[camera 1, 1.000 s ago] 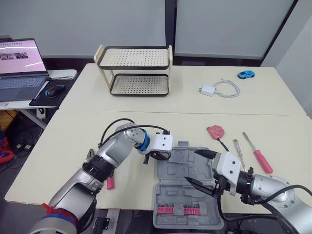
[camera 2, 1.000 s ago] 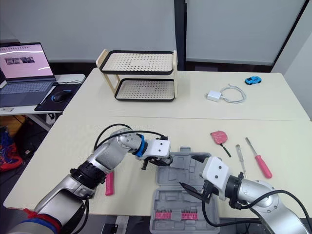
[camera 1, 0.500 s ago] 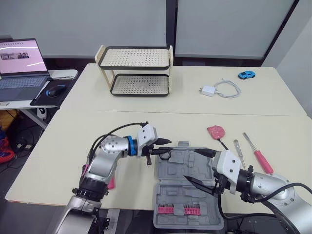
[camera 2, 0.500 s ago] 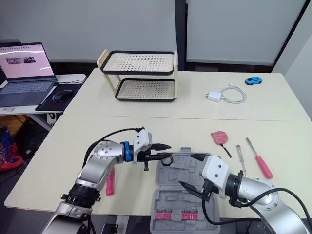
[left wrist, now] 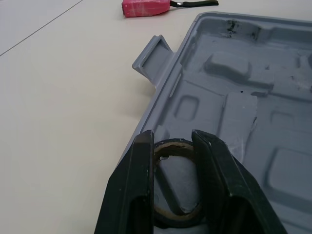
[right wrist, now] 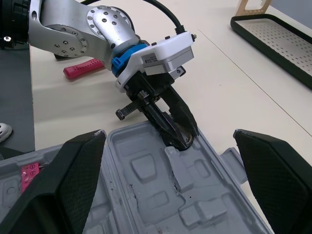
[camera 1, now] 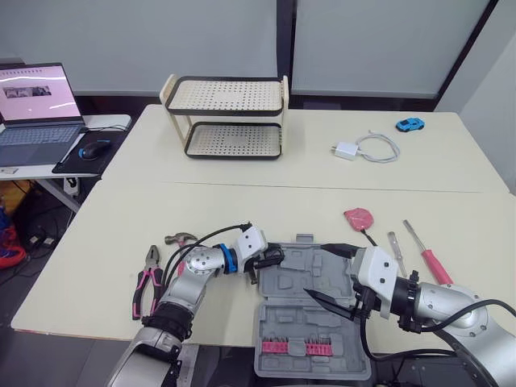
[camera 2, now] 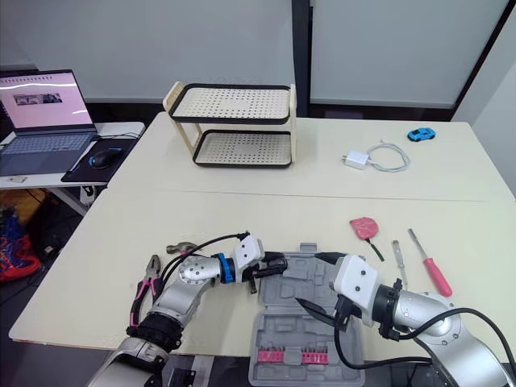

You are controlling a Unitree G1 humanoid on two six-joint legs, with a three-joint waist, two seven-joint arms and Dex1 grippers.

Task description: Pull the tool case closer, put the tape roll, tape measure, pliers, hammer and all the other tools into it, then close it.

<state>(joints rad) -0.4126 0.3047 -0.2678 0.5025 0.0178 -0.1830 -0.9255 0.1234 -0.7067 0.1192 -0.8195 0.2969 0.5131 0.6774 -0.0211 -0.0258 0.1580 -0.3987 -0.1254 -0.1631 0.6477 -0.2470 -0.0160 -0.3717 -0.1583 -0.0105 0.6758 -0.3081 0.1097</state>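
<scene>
1. See the left gripper (camera 1: 272, 257) lower now than half a second ago, with its forearm brought down close to the table.
2. Find its two fingers closed on the black tape roll (left wrist: 171, 145), one finger on each side. Find the roll just inside the left rim of the tool case (camera 1: 310, 278), in the far half. Cannot tell whether it already touches the bottom.
3. Judge from this that the tape roll is at its place and needs only a release. Expect it to be the first loose tool inside.
4. See the pliers (camera 1: 147, 278) and the hammer (camera 1: 179, 239) uncovered now on the table, left of that arm, where a second ago the arm hid most of them.
5. Find the right gripper (camera 1: 314, 269) as before: spread wide over the middle of the case, holding nothing.
6. Count one tool case, lying open at the near edge of the table, and one strip of pink bits (camera 1: 302, 347) in its near half.
7. Count one tape roll, one pliers, one hammer, one pink tape measure (camera 1: 356, 216), one red-handled screwdriver (camera 1: 431, 262) and one slim metal tool (camera 1: 394, 246) beside it.
8. Count therefore five tools still outside the case, two to its left and three to its right.
</scene>
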